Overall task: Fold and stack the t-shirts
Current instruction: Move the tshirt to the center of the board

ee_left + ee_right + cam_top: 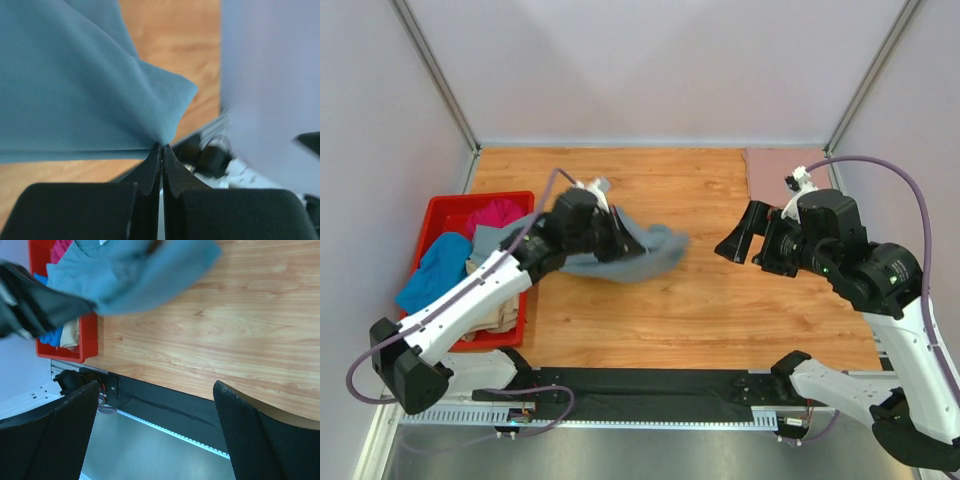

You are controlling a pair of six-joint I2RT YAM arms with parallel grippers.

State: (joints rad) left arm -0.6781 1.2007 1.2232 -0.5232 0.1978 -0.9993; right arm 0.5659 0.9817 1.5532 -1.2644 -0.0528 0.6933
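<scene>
Slate grey-blue t-shirt point(645, 258) is pinched at a fold by the fully closed left gripper point(161, 148) and held over the table point(720, 310) beside the red bin point(438, 208) at nine o'clock, presumably for spreading, while the right gripper point(156, 390) is seen wide open and empty at three o'clock.

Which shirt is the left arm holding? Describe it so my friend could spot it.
Find the red bin on the table's left side. Just right of it, the left gripper is shut on a slate grey-blue t-shirt hanging over the wood. Unlike the bright blue shirt in the bin, it is duller and greyer.
</scene>
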